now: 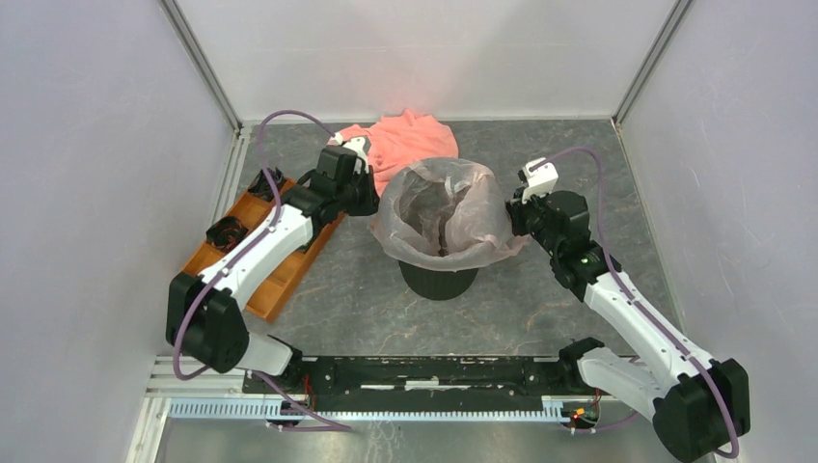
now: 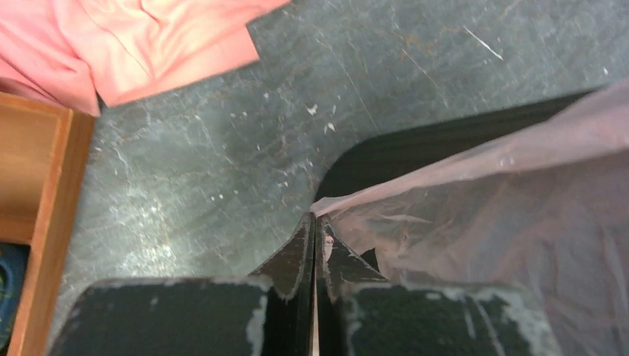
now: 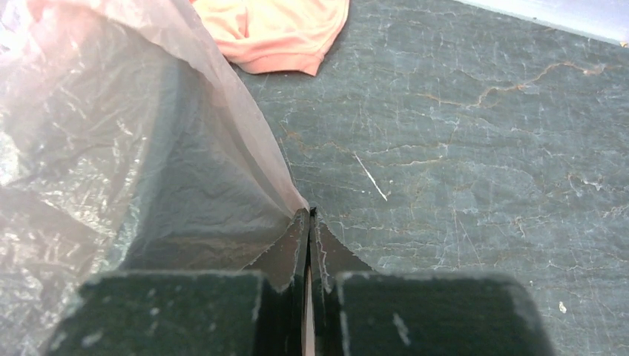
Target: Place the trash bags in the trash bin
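Note:
The translucent pale pink trash bag [image 1: 446,214] is spread open over the top of the black trash bin [image 1: 439,280] in the middle of the table. My left gripper [image 1: 371,204] is shut on the bag's left edge; in the left wrist view the film [image 2: 504,215] runs from the closed fingertips [image 2: 314,219] over the bin's black rim [image 2: 415,144]. My right gripper [image 1: 514,214] is shut on the bag's right edge; in the right wrist view the film [image 3: 141,148] runs left from the closed fingertips [image 3: 306,215]. The bin shows only below the bag.
A salmon-orange cloth [image 1: 410,140] lies behind the bin, also in the left wrist view [image 2: 141,44] and right wrist view [image 3: 278,30]. An orange compartment tray [image 1: 265,256] lies at the left under my left arm. Walls enclose the table on three sides.

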Tool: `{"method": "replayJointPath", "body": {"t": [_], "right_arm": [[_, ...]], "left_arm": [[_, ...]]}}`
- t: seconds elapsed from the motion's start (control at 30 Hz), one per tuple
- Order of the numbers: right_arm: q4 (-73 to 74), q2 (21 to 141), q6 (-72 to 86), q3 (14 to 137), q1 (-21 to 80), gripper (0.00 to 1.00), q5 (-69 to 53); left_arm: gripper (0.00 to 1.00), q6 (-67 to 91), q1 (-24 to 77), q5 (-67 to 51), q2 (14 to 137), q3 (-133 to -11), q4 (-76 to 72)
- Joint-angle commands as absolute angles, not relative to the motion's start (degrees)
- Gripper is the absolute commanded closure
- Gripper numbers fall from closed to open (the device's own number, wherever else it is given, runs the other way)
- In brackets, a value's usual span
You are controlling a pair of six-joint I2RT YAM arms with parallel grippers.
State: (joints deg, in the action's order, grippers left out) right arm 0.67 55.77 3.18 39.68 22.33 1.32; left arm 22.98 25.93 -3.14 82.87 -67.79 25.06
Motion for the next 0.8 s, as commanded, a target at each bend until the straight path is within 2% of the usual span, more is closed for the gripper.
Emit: {"method": "replayJointPath", "body": {"t": [0.0, 0.37, 0.53, 0.63, 0.77], "right_arm": [[-0.38, 56.78, 2.27, 38.26, 22.00, 0.96, 1.98], [-1.13, 57.13, 2.59, 34.60, 21.99, 0.94, 2.14], [4.81, 59.91, 2.31, 41.72, 21.98, 0.93, 0.09], [5.00, 57.65, 3.13, 43.94, 22.08, 0.84, -1.54], [2.34, 54.71, 3.53, 40.82, 22.01, 0.71, -0.38]], "left_arm": [[0.98, 27.16, 25.49, -6.56, 76.89, -65.09, 21.73], [0.98, 27.04, 25.49, -7.58, 74.03, -66.55, 22.90], [0.98, 26.85, 25.51, -5.32, 74.29, -62.46, 22.86], [0.98, 27.92, 25.49, -5.64, 72.41, -57.06, 20.59], [0.98, 28.65, 25.49, -4.49, 68.88, -52.03, 19.25]]}}
